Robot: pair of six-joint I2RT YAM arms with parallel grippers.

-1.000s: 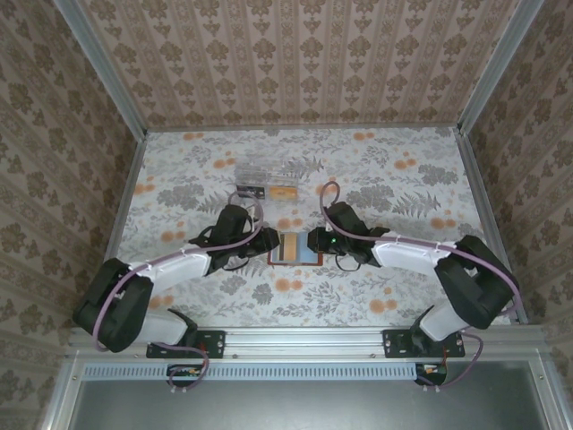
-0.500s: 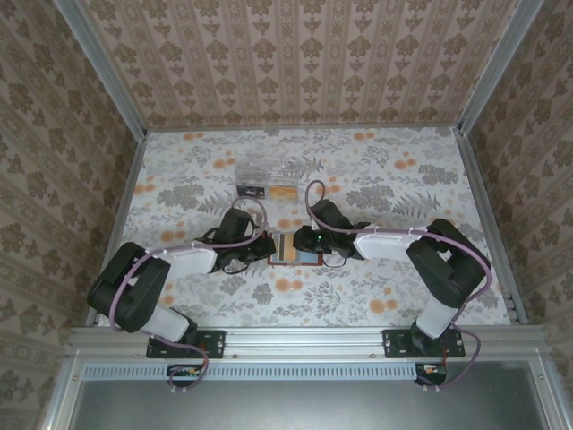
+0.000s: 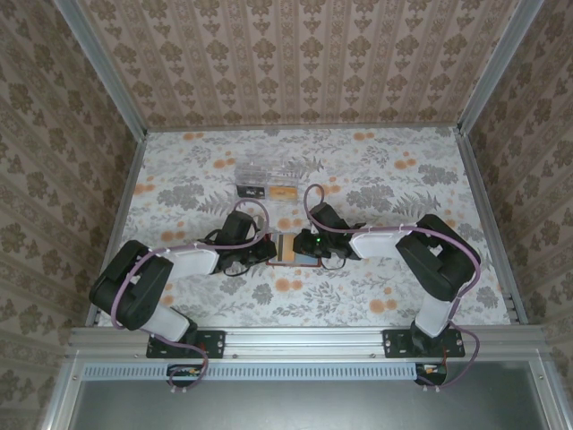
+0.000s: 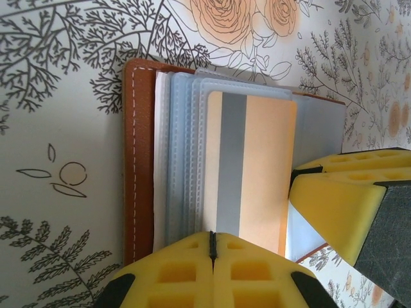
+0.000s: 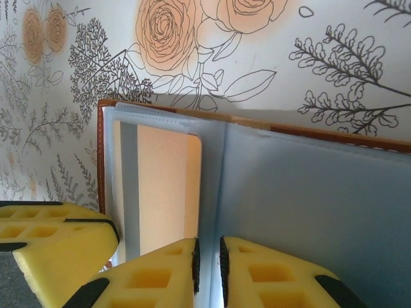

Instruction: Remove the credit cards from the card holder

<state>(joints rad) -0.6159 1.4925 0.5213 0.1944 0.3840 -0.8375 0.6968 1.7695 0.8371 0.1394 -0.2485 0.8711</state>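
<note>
The left gripper [image 4: 212, 242] has just pinched closed at the orange credit card [image 4: 253, 173] while the right gripper [image 5: 209, 256] is still closing over the open card holder [image 4: 138, 160], lying centre-near on the floral table [image 3: 385, 179], so a pull seems imminent.

White tablecloth [image 3: 385, 170] printed with grey ferns and orange roses, covers the whole table. Small clear plastic box [image 3: 269, 169] sits on it toward the far side, left of centre. Dark and orange-tan patches at the box's near edge, too small to identify. Beige damask-wallpaper walls [image 3: 295, 63] enclose the back, left and right. Silver aluminium frame rail [image 3: 304, 339] runs along the near edge, with a white slotted strip [image 3: 304, 369] below it, then a flat grey panel [image 3: 304, 405].
</note>
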